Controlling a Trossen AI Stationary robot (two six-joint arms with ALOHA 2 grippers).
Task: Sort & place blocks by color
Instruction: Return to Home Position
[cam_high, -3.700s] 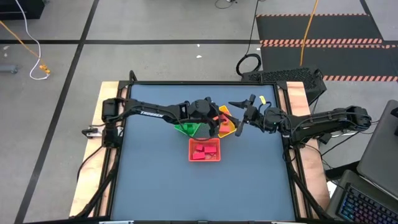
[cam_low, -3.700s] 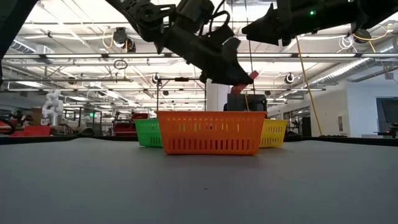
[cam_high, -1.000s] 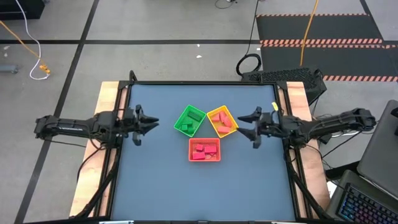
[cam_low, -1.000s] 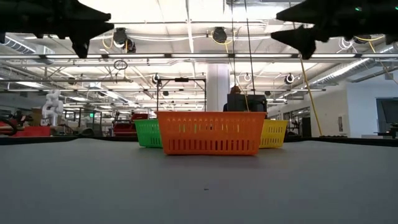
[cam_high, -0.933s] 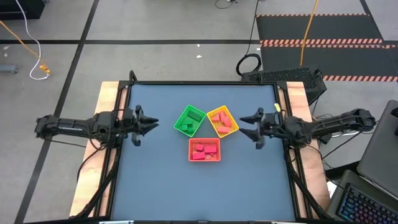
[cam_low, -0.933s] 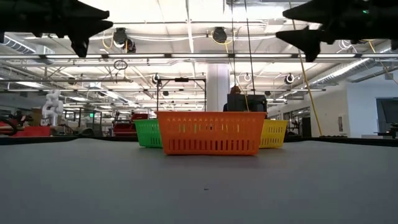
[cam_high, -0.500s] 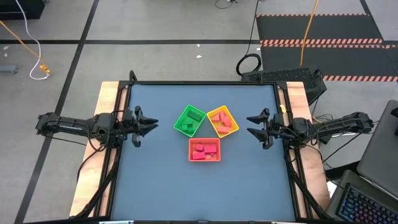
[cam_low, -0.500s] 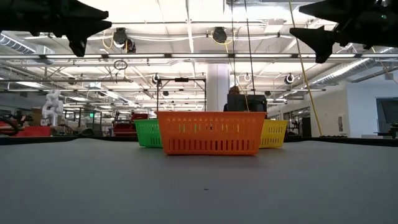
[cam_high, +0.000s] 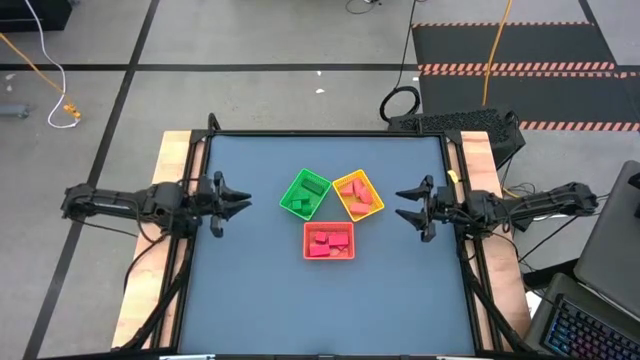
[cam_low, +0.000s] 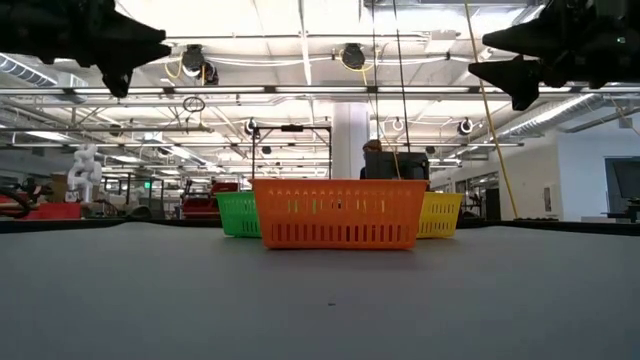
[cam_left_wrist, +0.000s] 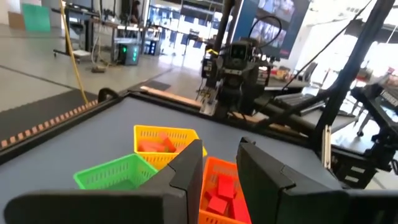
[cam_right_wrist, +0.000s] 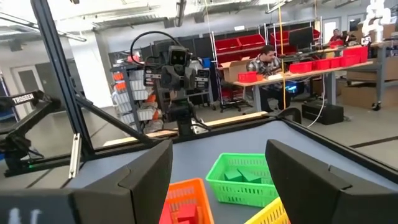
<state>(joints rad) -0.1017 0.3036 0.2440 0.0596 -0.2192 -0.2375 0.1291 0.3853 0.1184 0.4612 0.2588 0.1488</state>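
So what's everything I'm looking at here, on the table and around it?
Green tray: one, mid-table, left of yellow.
Yellow tray: one, mid-table, right of green.
Red tray: one, nearest the low camera.
Green blocks: a few, in green tray.
Orange blocks: a few, in yellow tray.
Red blocks: several, in red tray.
Table: one, dark blue-grey.
Person: one, seated far behind.
Left hand: one, black, mostly shut, empty, left table edge.
Right hand: one, black, open, empty, right table edge.
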